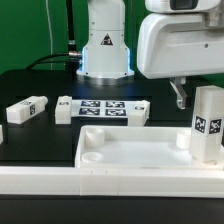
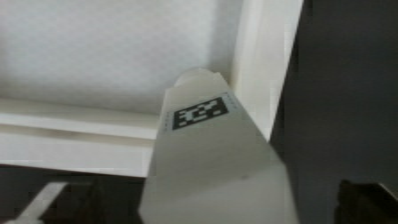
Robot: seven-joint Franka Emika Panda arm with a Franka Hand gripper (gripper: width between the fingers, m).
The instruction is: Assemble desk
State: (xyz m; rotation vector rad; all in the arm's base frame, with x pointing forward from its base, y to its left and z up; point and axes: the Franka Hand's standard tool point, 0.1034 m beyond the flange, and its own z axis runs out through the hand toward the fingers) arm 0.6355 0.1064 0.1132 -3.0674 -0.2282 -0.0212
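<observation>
**Table** (image 1: 40, 145): flat, matt black; its far edge is lost against a green backdrop.

**Arm** (image 1: 180, 40): glossy white moulded housings, cut off by the exterior view's top and right edges.

**Rail** (image 1: 60, 183): long white bar, square-edged, along the near side and running out of frame at both ends.

**Tabletop** (image 1: 130, 152) (image 2: 107, 50): white plastic rectangular tray lying behind the rail. It has a raised rim, a finely stippled floor and a rounded socket recess at its corner on the exterior view's left. Its corners on the exterior view's right are hidden.

**Marker board** (image 1: 112, 108): thin white sheet with black square tags, flat on the table beyond the tray.

**Upright leg** (image 1: 207, 125) (image 2: 214, 170): white block, smooth-faced, with a black-white tag (image 2: 201, 112) on one side and another on the adjoining side. It stands at the tray's end on the exterior view's right; whether it sits in a socket cannot be told.

**Lying leg** (image 1: 25, 108): tagged white block on the exterior view's left, well apart from the tray.

**Second lying leg** (image 1: 65, 108): shorter-looking tagged block just beside the marker board.

**Gripper** (image 1: 180, 98): the jaws are released and spread wide. In the wrist view one pale finger (image 2: 45, 205) stands clear of the upright leg; the other side is dark and blurred.
</observation>
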